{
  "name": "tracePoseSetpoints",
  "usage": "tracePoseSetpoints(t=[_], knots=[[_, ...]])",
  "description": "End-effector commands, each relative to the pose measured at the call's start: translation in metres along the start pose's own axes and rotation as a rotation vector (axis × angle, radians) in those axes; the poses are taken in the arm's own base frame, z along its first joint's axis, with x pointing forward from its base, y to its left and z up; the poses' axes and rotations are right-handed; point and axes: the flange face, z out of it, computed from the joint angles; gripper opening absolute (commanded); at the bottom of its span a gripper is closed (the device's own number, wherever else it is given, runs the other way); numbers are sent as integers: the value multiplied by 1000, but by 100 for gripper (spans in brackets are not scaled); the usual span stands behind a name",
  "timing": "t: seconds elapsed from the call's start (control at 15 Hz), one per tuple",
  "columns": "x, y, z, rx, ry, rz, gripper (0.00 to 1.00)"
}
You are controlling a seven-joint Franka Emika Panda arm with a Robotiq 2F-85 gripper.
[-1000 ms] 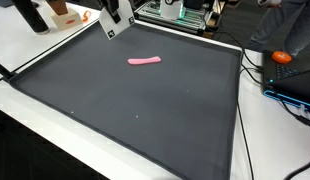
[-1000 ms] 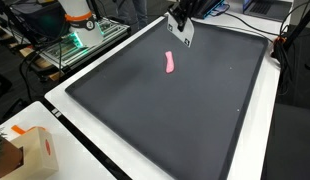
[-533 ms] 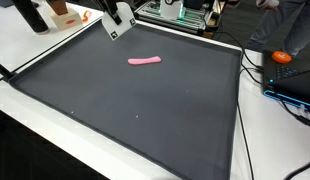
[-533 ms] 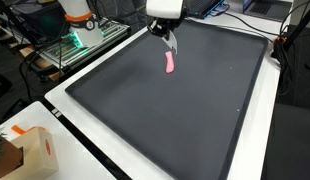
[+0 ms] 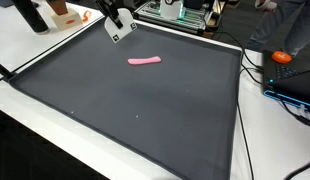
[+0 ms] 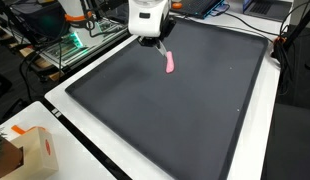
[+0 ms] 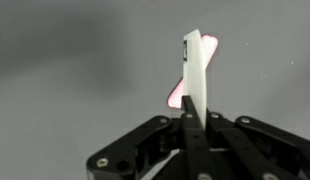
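Pink strip (image 6: 170, 64) lies flat toward twelve o'clock on the black mat (image 6: 185, 120), untouched, because the gripper (image 6: 161, 50) hangs just above at its eleven o'clock, fingers pressed together on a thin white plate.

Pink soft elongated strip (image 5: 145, 61): one
Black rectangular rubber mat (image 5: 135, 115): one
Orange round ball (image 5: 282, 57): one
Brown cardboard box (image 6: 35, 152): one
Robotiq gripper (image 6: 158, 44): one

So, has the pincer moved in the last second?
Yes. In an exterior view the pincer moved left, crossing from right of the pink strip to its left.
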Motion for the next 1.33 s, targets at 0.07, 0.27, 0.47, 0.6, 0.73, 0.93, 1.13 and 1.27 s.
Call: tracePoseSetpoints(t=[0.07, 0.27, 0.47, 0.6, 0.73, 0.93, 1.13, 1.27], knots=[[-10, 18, 9, 20, 22, 9, 1], [-10, 22, 17, 3, 15, 24, 1], [-11, 22, 24, -16, 15, 24, 1], [-11, 22, 28, -25, 10, 21, 1], [-12, 20, 31, -36, 7, 17, 1], [-13, 11, 33, -50, 9, 0, 1], [-15, -1, 37, -76, 13, -29, 1], [-17, -10, 40, -95, 13, -51, 1]])
